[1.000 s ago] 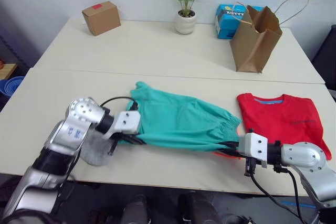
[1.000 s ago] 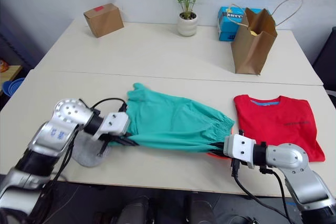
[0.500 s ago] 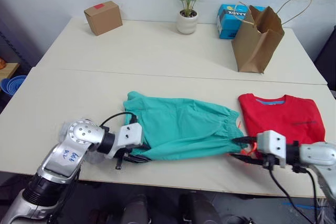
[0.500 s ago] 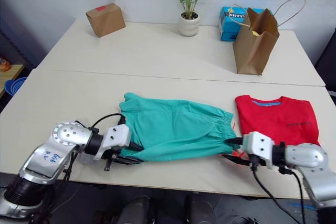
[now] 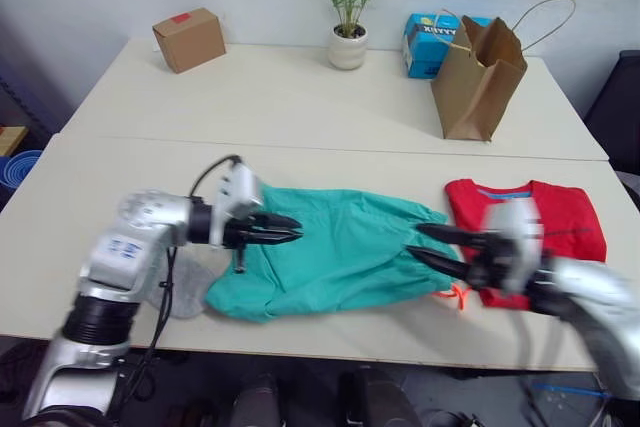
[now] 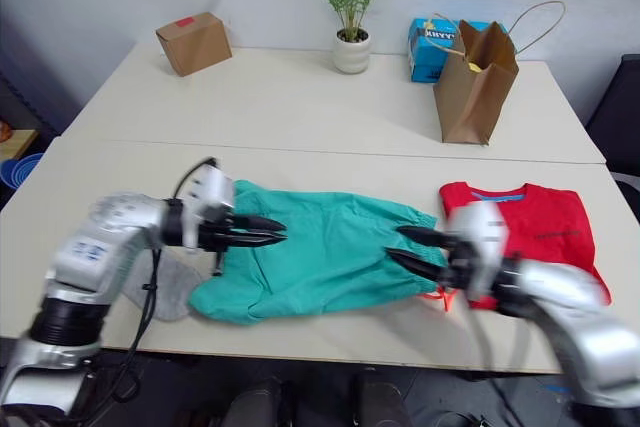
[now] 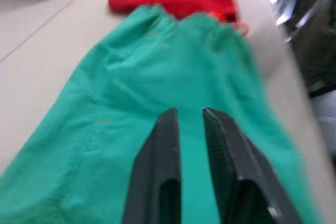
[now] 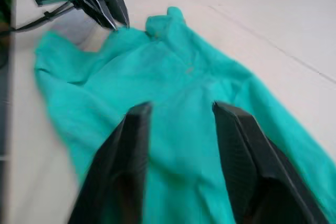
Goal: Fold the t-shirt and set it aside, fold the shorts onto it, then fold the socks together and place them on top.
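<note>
Both claws now released, lifted off shorts point(image 5: 335, 257): left claw point(image 5: 288, 230) nearly shut, empty; right claw point(image 5: 428, 247) spread, empty. Shorts lie folded mid-frame on tabletop point(image 5: 300, 97), beside t-shirt point(image 5: 540, 222), not yet on it.

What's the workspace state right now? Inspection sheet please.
Surface: two pale tables butted together.
Job's things: shorts lying loosely folded at the front; t-shirt folded beside them on the robot's right; grey sock partly under the left arm.
Clutter: cardboard box, potted plant, blue carton and paper bag on the far table.
Grippers: left pincer nearly shut and right pincer open, both over the shorts, holding nothing.
Cables: black cable looping at the left wrist.
Surroundings: blue tub beyond the table's left edge.
</note>
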Available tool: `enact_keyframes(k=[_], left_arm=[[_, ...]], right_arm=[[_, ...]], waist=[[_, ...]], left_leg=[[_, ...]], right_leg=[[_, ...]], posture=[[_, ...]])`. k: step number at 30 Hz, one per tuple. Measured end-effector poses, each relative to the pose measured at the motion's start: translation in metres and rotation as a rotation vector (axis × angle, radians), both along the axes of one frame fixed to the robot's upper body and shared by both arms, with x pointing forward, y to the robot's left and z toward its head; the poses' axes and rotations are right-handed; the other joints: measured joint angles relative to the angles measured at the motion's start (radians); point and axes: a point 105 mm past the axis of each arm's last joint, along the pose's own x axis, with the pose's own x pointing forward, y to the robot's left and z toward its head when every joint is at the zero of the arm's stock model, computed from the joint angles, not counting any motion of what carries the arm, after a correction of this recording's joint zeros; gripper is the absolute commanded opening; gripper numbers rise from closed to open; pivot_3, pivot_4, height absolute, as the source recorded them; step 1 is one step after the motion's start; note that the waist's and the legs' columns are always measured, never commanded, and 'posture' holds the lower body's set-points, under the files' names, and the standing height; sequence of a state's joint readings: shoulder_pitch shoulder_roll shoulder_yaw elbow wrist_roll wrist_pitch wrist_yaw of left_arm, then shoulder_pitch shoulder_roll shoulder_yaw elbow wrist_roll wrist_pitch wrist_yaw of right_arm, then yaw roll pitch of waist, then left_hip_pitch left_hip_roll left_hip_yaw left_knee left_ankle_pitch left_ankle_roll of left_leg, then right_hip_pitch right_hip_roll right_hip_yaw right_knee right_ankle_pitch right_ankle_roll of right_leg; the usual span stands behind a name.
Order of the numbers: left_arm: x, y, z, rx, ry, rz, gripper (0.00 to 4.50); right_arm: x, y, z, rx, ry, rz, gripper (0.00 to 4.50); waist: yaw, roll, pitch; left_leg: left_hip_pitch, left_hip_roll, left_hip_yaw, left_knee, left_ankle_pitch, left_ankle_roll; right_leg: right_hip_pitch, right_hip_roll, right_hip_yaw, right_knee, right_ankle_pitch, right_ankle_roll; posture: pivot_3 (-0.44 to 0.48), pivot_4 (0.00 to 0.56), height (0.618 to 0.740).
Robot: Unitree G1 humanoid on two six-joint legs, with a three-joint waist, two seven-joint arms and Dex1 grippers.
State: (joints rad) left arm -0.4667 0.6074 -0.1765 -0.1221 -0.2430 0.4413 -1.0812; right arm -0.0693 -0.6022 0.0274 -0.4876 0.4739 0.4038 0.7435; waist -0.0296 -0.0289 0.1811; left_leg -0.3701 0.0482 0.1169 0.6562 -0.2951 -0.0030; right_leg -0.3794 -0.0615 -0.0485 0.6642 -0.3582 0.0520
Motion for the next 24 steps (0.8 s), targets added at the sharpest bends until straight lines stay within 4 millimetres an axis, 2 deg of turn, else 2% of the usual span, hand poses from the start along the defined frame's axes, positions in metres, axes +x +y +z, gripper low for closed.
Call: enact_keyframes(k=[2,4,8,10,12,16,19,22,24], left_arm=[[0.006,-0.003,-0.022,0.025,0.021,0.068,0.0],[0.015,-0.002,-0.028,0.028,0.015,0.144,0.0],[0.025,-0.003,-0.033,-0.041,0.046,0.298,0.0],[0.025,0.003,-0.039,-0.053,0.043,0.361,0.0],[0.029,0.009,-0.04,-0.044,0.015,0.406,0.0],[0.035,0.02,-0.044,-0.011,-0.039,0.442,0.0],[0.039,0.022,-0.043,-0.009,-0.08,0.447,0.0],[0.043,0.021,-0.042,-0.032,-0.098,0.454,0.0],[0.045,0.016,-0.039,-0.09,-0.098,0.45,0.0]], right_arm=[[0.007,0.017,-0.02,-0.066,-0.012,-0.032,0.11],[0.014,0.023,-0.03,-0.123,-0.04,-0.067,0.04],[0.026,0.021,-0.051,-0.131,-0.039,-0.22,0.04],[0.024,0.008,-0.063,-0.153,-0.035,-0.286,0.04],[0.028,-0.005,-0.063,-0.159,-0.063,-0.347,0.04],[0.035,-0.05,-0.062,-0.165,-0.1,-0.487,0.04],[0.036,-0.079,-0.053,-0.099,-0.112,-0.573,0.04],[0.029,-0.087,-0.048,0.009,-0.084,-0.562,0.04],[0.021,-0.079,-0.04,0.12,-0.04,-0.488,0.04]], waist=[[0.008,0.001,0.001],[0.014,0.001,0.001],[0.022,0.001,0.001],[0.022,0.001,0.001],[0.022,0.001,0.001],[0.025,0.002,0.0],[0.025,0.002,0.0],[0.025,0.003,-0.001],[0.025,0.004,0.0]], left_leg=[[-0.008,0.0,0.002,0.001,0.001,0.0],[-0.02,0.001,0.002,0.007,0.0,0.0],[-0.019,0.0,0.002,0.01,-0.001,0.002],[-0.016,0.0,0.002,0.009,-0.001,0.003],[-0.011,0.0,0.002,0.009,-0.001,0.003],[0.006,0.0,0.001,0.002,-0.004,0.007],[0.005,0.0,0.001,0.0,-0.004,0.006],[0.005,0.0,0.001,-0.002,-0.003,0.005],[0.003,0.0,0.001,-0.002,-0.003,0.005]], right_leg=[[-0.009,0.0,0.001,0.002,0.0,0.0],[-0.019,0.0,0.001,0.009,0.0,0.0],[-0.018,-0.002,0.001,0.007,0.0,0.0],[-0.014,-0.002,0.001,0.006,0.0,0.0],[-0.01,-0.002,0.001,0.007,0.0,0.0],[0.006,-0.002,0.0,0.001,0.0,0.0],[0.005,-0.002,0.0,0.0,0.0,0.0],[0.004,-0.002,0.0,-0.001,0.0,0.0],[0.003,-0.002,0.0,-0.001,0.0,0.0]], posture=[[0.0,0.15,0.74],[0.0,0.15,0.74],[0.0,0.15,0.74],[0.0,0.15,0.74],[0.0,0.15,0.74],[0.0,0.15,0.74],[0.0,0.15,0.74],[0.0,0.15,0.74],[0.0,0.15,0.74]])
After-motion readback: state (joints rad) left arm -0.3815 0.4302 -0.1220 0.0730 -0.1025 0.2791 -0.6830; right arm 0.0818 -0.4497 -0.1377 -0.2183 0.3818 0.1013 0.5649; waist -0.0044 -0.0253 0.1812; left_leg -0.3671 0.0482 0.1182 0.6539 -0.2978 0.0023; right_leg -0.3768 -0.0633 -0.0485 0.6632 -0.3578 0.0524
